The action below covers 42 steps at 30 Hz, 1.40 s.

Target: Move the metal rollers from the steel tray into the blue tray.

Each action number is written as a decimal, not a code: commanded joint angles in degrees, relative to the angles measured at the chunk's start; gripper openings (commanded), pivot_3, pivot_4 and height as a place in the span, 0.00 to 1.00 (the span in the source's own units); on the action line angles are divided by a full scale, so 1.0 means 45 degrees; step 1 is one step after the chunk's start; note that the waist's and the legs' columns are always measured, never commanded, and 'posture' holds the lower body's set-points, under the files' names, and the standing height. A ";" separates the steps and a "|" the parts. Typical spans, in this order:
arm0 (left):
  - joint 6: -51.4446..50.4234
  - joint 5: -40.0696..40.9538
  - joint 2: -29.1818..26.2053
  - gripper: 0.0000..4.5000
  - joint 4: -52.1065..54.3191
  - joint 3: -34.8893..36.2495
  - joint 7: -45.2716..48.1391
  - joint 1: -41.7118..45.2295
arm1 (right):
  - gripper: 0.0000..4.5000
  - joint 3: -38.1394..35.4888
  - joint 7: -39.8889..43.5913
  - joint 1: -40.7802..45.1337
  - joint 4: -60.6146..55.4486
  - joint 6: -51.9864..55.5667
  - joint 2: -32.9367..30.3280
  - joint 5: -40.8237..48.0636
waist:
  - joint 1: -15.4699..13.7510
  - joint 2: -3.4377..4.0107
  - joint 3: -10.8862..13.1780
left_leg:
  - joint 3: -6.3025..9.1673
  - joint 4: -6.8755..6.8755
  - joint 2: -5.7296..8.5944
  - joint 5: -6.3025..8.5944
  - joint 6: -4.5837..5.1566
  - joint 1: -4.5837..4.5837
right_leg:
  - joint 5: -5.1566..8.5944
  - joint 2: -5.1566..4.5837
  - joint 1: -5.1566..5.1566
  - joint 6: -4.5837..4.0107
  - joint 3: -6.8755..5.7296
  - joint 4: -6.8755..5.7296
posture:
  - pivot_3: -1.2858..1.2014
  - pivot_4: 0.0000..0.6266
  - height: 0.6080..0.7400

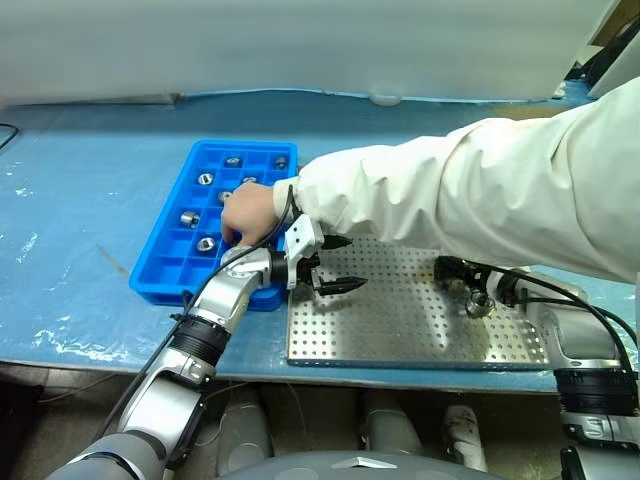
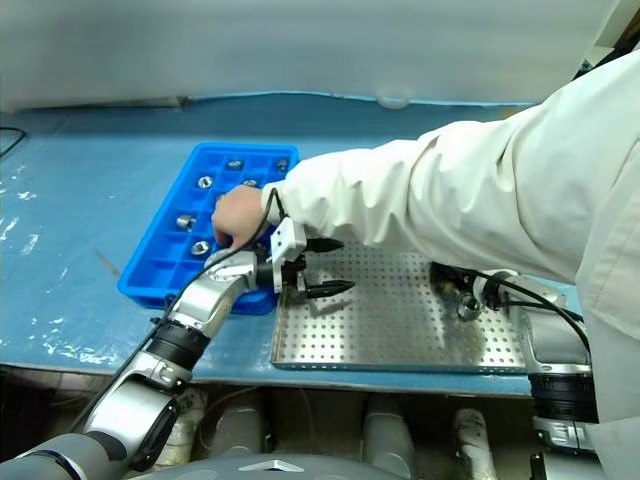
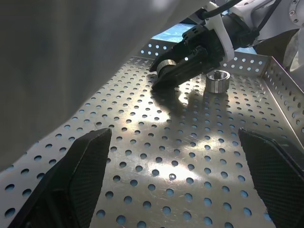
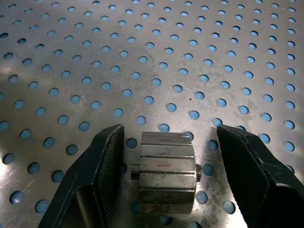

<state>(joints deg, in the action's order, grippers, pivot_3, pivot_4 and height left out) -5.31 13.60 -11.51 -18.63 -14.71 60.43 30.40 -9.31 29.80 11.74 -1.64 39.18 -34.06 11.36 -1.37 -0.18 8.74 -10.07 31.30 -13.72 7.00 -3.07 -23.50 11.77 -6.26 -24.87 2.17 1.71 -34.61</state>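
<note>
A person's hand [image 1: 245,213] reaches into the blue tray [image 1: 165,255], sleeve [image 1: 450,195] crossing the steel tray [image 1: 400,320]. The left gripper [image 1: 335,264] gapes empty. The right gripper [image 4: 166,175] straddles one metal roller [image 4: 167,173], jaws parted, not visibly clamped; another roller [image 3: 217,80] sits beside.

Blue-covered table [image 1: 90,200], crinkled plastic film on top; pale wall [image 1: 300,45] behind.
</note>
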 commanded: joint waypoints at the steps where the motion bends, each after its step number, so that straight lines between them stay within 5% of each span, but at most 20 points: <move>1: -0.0076 -0.0046 -0.0026 1.00 0.0044 0.0083 -0.0040 0.0040 | 0.72 -0.0120 0.0053 -0.0023 -0.0267 -0.0050 -0.0009 0.0177 | 0.0009 -0.0001 0.0000 | 0.0000 0.0000 0.0000 0.0000 0.0000 -0.0001 | 0.0000 0.0000 -0.0001 0.0000 -0.0001 0.0000 | 0.41 0.24 1.00; 42: 0.0095 -0.0234 0.0055 1.00 -0.0113 0.0156 -0.0053 0.0136 | 0.72 0.0253 0.0144 0.0276 0.0099 0.0013 -0.0019 0.0228 | 0.0113 0.0000 0.0000 | -0.0002 -0.0023 -0.0007 0.0004 0.0006 -0.0027 | 0.0000 0.0010 -0.0044 0.0002 -0.0001 0.0026 | 0.41 0.24 1.00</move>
<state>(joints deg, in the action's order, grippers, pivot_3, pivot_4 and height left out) -5.30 12.59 -11.11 -19.01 -14.46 60.22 30.68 -8.41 30.20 12.71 -1.33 39.61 -34.06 12.46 -0.86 -0.18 8.74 -10.08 31.19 -13.75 7.02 -3.05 -23.62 11.77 -6.21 -25.07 2.18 1.71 -34.49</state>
